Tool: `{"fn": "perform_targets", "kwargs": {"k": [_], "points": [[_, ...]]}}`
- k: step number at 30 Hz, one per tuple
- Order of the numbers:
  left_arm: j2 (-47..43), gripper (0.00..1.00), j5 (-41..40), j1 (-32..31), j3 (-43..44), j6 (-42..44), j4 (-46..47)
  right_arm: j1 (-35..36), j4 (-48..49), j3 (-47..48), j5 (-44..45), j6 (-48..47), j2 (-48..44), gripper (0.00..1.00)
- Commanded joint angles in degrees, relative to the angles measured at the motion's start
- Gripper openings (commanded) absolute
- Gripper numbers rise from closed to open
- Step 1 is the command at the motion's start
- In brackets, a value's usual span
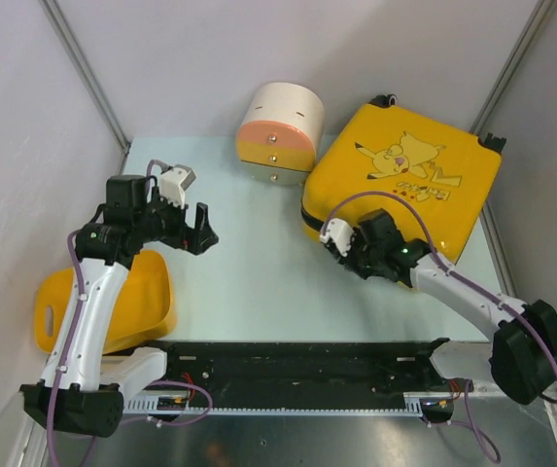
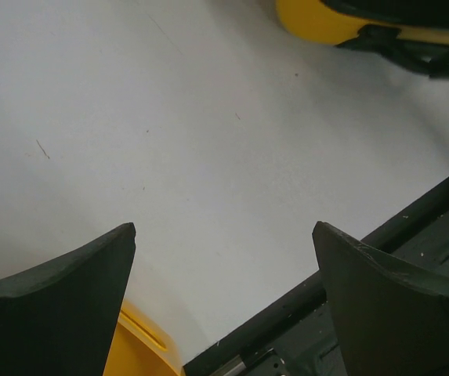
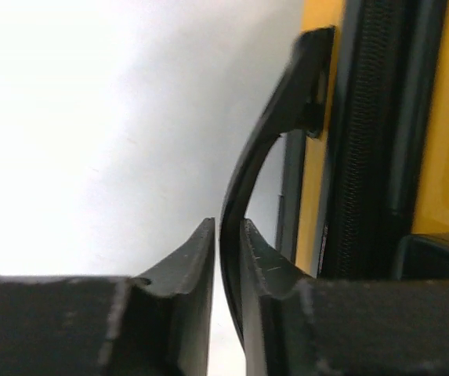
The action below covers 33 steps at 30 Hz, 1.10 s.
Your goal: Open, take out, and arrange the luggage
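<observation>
My right gripper (image 3: pixel 228 262) is clamped on the black side handle (image 3: pixel 262 153) at the near-left edge of the luggage (image 1: pixel 404 185), which lies flat and closed, the cream container (image 1: pixel 278 131) just left of it. I'd pull slowly and straight so the handle stays seated. My left gripper (image 1: pixel 203 226) hangs spread, well left.

Luggage (image 1: pixel 404 175) just right of container (image 1: pixel 278 131)

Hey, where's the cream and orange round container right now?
In the top view, the cream-and-orange container sits at the far edge of the table, near the middle, right beside the yellow suitcase on its left.
</observation>
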Motion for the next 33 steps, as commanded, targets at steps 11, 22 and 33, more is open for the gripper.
{"fn": "perform_targets", "kwargs": {"k": [11, 22, 33], "points": [[0.6, 1.0, 3.6, -0.3, -3.4, -5.5, 11.3, 11.7, -26.5, 24.6, -20.8, 5.2, 2.7, 0.79], [20.4, 0.84, -9.2, -9.7, 7.0, -13.0, 30.5, -8.2, -21.1, 31.1, -26.8, 13.7, -2.9, 0.97], [37.2, 0.62, -12.3, -15.2, 15.0, -17.5, 41.5, -51.0, 1.0, 47.7, -26.3, 27.4, 16.3, 0.97]]}}
